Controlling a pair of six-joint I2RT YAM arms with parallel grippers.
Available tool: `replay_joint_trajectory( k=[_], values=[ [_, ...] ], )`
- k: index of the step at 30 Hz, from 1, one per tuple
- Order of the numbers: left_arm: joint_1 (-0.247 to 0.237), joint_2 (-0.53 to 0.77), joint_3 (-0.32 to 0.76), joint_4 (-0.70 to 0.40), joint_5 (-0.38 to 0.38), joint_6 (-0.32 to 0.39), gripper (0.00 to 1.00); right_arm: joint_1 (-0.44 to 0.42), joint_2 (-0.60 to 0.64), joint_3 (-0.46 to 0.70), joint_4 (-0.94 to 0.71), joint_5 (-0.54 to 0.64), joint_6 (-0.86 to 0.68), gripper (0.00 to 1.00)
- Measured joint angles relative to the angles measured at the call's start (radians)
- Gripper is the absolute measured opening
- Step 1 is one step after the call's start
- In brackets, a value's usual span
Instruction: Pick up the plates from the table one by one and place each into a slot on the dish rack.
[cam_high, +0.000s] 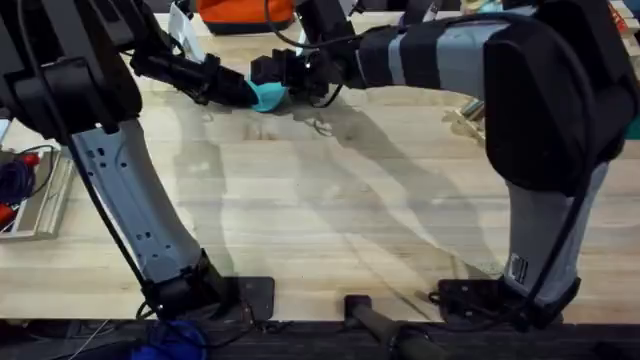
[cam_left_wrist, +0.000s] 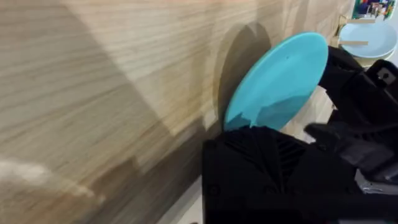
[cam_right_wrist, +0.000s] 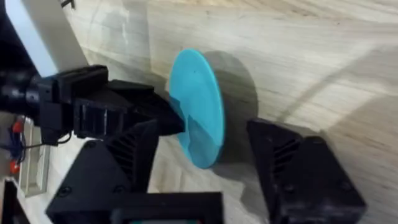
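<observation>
Meeting at a turquoise plate, both arms reach to the far side of the table

Holding the thin round turquoise-blue plate on edge, the left gripper sits near 12 o'clock on the overhead view, a little left of centre. Its black fingers pinch the lower rim of the disc, which stands tilted above the large pale wooden plank table rather than lying flat. In the left wrist view the plate rises from those fingers and casts a round shadow on the wood behind it.

Coming from the 3 o'clock side, the right gripper faces the left one, just beside the plate. In the right wrist view its two black fingers are spread wide, one on each side of the plate, with the disc edge-on between them; whether either pad touches the disc cannot be told. The left gripper shows there on the far side, clamped to the plate.

At the far corner of the left wrist view, a second pale blue round plate rests against a pale wooden piece, well apart from the held disc.
</observation>
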Motion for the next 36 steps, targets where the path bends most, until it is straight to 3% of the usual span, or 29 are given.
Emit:
replay_joint_trajectory(
  k=[11,16,25,36],
  values=[
    [0.0,0.0,0.0,0.0,0.0,0.0,0.041,0.0,0.0,0.0,0.003,0.057,0.052,0.216],
    [0.001,0.0,0.001,0.0,0.0,-0.003,0.041,-0.001,0.0,0.0,0.007,0.058,0.061,0.065],
    [-0.001,-0.004,0.027,-0.019,-0.039,-0.042,0.041,-0.003,-0.001,0.002,0.012,0.052,0.066,0.033],
    [-0.008,-0.212,0.114,-0.07,-0.298,-0.142,0.041,-0.02,-0.009,0.002,0.01,0.048,0.034,0.031]
  ],
)
